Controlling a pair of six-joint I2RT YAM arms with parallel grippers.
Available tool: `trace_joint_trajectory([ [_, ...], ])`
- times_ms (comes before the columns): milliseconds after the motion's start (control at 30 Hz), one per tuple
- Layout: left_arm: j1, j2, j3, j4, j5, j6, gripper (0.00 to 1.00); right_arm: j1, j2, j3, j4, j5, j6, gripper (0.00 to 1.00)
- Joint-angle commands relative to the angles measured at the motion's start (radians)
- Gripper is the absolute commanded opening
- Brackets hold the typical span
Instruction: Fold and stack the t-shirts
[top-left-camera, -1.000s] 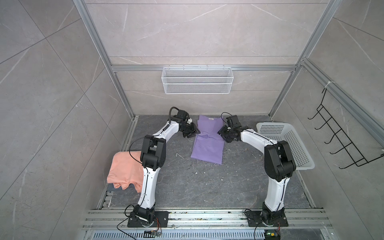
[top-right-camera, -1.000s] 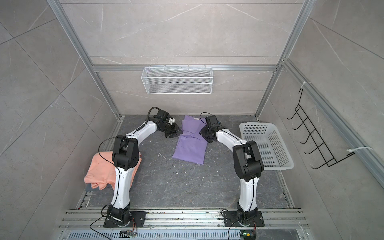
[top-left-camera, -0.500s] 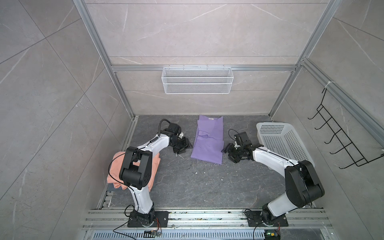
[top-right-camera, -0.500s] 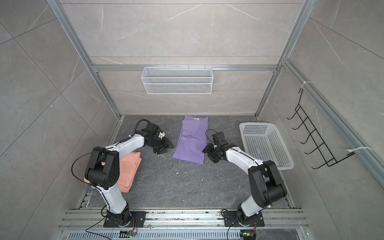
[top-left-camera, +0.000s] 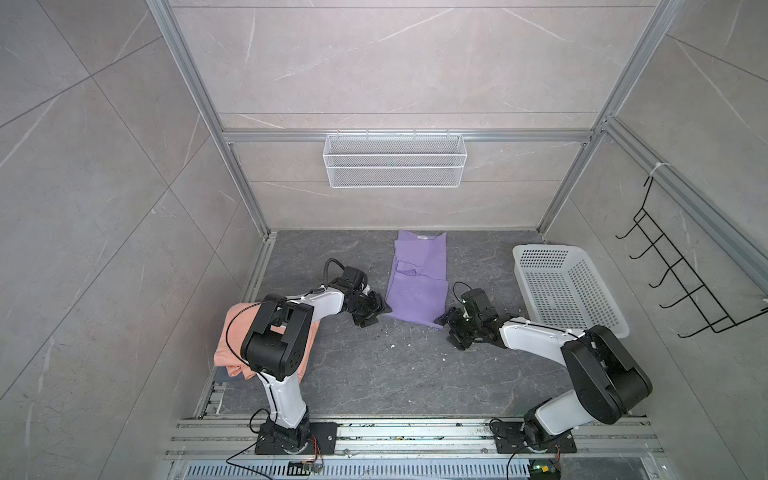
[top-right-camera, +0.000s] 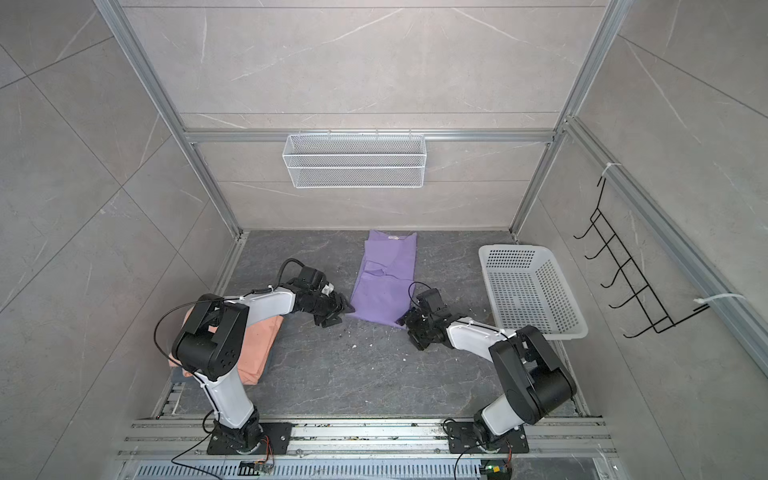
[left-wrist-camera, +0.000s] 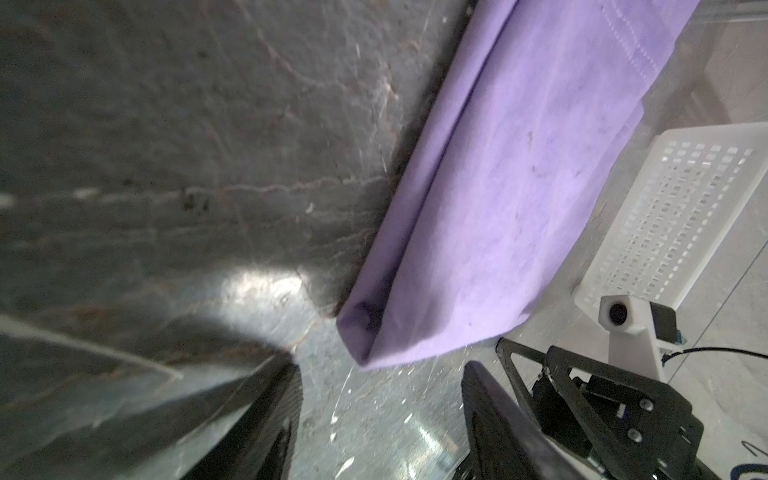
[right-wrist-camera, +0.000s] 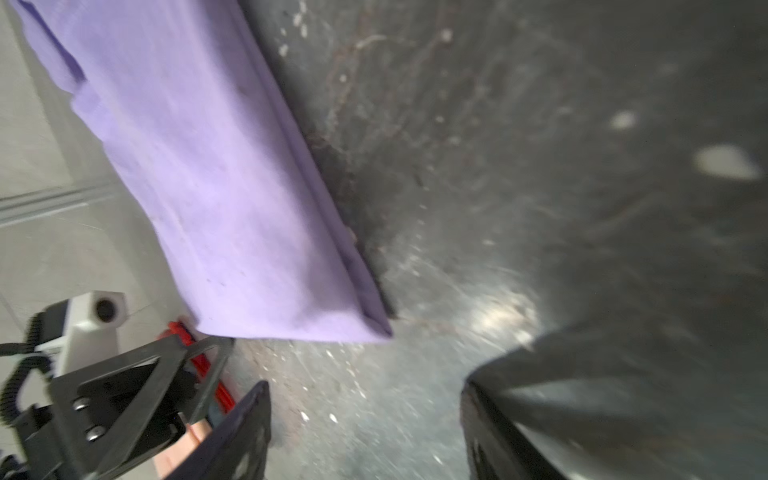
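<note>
The lavender t-shirt lies flat in the middle of the dark floor, folded into a long narrow strip with its collar toward the back wall. The salmon-peach t-shirt lies at the left, partly hidden under my left arm. My left gripper is open and empty, low over the floor just short of the lavender shirt's near left corner. My right gripper is open and empty just short of the lavender shirt's near right corner.
A white perforated basket stands at the right, close behind my right arm. A wire basket hangs on the back wall and a black hook rack on the right wall. Small white crumbs dot the floor.
Both grippers have come from the lavender shirt's upper part down along its sides to its near corners, and both have opened wider. The shirts have not moved.
</note>
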Motion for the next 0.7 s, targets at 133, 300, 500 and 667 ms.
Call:
trace_joint_trajectory([
  [133,-0.006,0.074,0.016,0.137,0.042,-0.096,0.41,0.03,0.1,0.031,-0.049,0.153,0.1,0.68],
  [300,-0.007,0.069,0.007,0.15,0.048,-0.1,0.01,0.03,0.126,0.07,-0.069,0.171,0.038,0.4],
  [500,-0.027,-0.043,-0.066,0.088,0.052,-0.06,0.0,0.032,0.049,0.137,-0.281,0.224,-0.11,0.16],
  [667,-0.102,-0.227,-0.184,-0.019,0.038,-0.095,0.0,0.051,-0.09,0.111,-0.437,0.153,-0.207,0.12],
])
